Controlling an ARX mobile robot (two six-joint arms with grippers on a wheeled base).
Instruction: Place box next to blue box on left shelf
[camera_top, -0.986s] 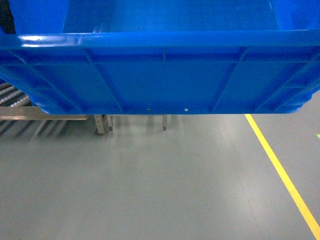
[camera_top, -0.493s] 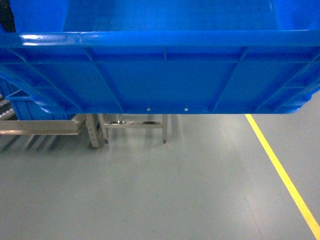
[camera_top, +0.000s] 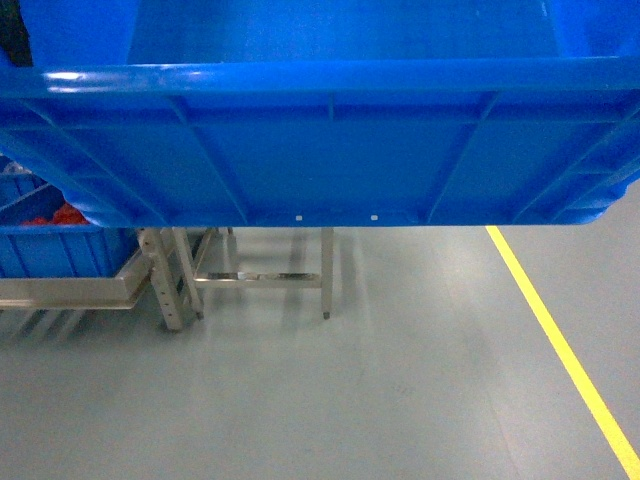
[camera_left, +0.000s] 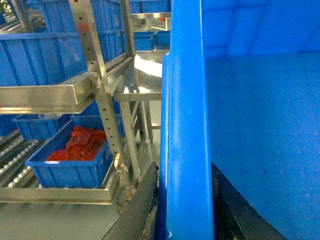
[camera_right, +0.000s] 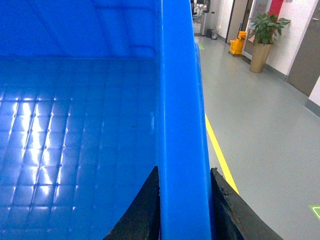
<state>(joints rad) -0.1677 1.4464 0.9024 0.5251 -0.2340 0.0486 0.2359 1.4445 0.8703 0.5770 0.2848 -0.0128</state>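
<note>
The box (camera_top: 320, 150) is carried in the air, its rim clamped at each end between the jaws of the left gripper (camera_left: 172, 200) and right gripper (camera_right: 182, 200). The left shelf (camera_left: 30, 172) is near; next, alignment beside its blue crate (camera_left: 70, 160) is needed.

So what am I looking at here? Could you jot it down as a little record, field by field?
carried item: the box, a big empty blue crate
left gripper: clamped on the box's left wall
right gripper: clamped on the box's right wall
box height: held above the grey floor
left shelf: roller rack beside the robot
on the shelf: blue crate of red packets
floor marking: yellow line on the right
</note>
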